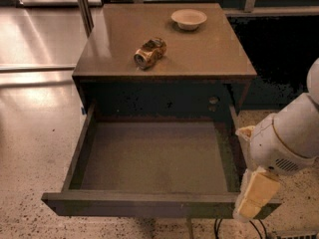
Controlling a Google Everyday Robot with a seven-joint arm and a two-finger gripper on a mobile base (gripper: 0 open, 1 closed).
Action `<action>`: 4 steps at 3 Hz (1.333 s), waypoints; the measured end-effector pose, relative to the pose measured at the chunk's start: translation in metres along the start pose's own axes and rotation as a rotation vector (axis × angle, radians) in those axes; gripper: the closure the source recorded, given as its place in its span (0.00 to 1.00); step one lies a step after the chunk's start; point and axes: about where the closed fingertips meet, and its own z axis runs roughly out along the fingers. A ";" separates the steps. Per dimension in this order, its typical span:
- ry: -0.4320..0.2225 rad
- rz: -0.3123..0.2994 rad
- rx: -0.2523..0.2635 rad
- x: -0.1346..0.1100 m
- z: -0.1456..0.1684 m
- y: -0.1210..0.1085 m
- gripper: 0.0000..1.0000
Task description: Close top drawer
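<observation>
The top drawer (149, 158) stands pulled far out of the cabinet, its plain grey inside empty. Its flat dark front (139, 204) runs along the bottom of the view. My gripper (255, 195) hangs from the white arm at the right, down at the drawer front's right end. Its cream finger (259, 192) lies against or just in front of that right corner. The lower drawers are hidden under the open one.
A tipped gold can (149, 52) and a small white bowl (188, 18) sit on the cabinet top (209, 54). Speckled floor lies left and right. Black cables (259, 228) run on the floor at the bottom right. A metal post (82, 6) stands behind left.
</observation>
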 end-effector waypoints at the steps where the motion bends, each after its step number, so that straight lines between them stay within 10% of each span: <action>1: -0.029 0.048 -0.011 0.001 0.027 0.023 0.00; 3: 0.003 0.065 -0.175 0.015 0.122 0.086 0.00; 4: 0.009 0.066 -0.178 0.017 0.119 0.093 0.00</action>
